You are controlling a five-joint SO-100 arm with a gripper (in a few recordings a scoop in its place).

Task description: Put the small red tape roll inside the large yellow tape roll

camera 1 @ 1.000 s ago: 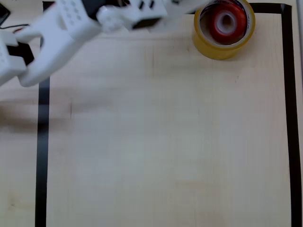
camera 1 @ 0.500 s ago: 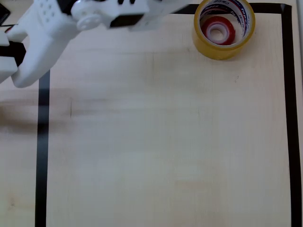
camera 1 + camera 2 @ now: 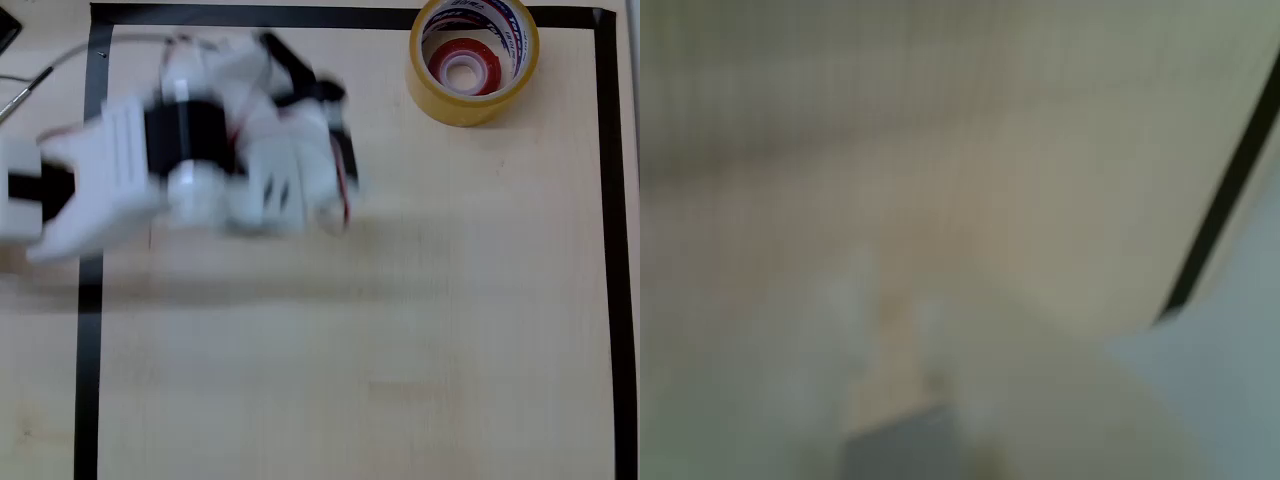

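Two views show this moment, and they share very little. From overhead, the large yellow tape roll (image 3: 473, 62) stands at the upper right of the frame, just inside the corner formed by the black tape lines (image 3: 92, 300) that border the light wooden table (image 3: 360, 350). The small red tape roll (image 3: 462, 68) lies flat inside the yellow roll's hole, its white core facing up, with the printed white inner wall of the yellow roll around it. The white arm (image 3: 200, 180) sprawls across the upper left of that frame, well apart from both rolls, smeared by motion blur, with thin wires trailing off its body. Its gripper (image 3: 25, 200) reaches near the middle of the picture, and the blur hides how far its fingers are spread.

The wrist view gives a heavily blurred stretch of pale table, with one black tape line (image 3: 1225, 190) running diagonally down the right side and a lighter surface beyond it in the lower right corner. Pale finger shapes (image 3: 845, 300) rise from the bottom of the frame with a narrow strip of table showing between them, but the outlines are too soft to judge whether the gripper is spread or closed. Nothing can be made out between the fingers.
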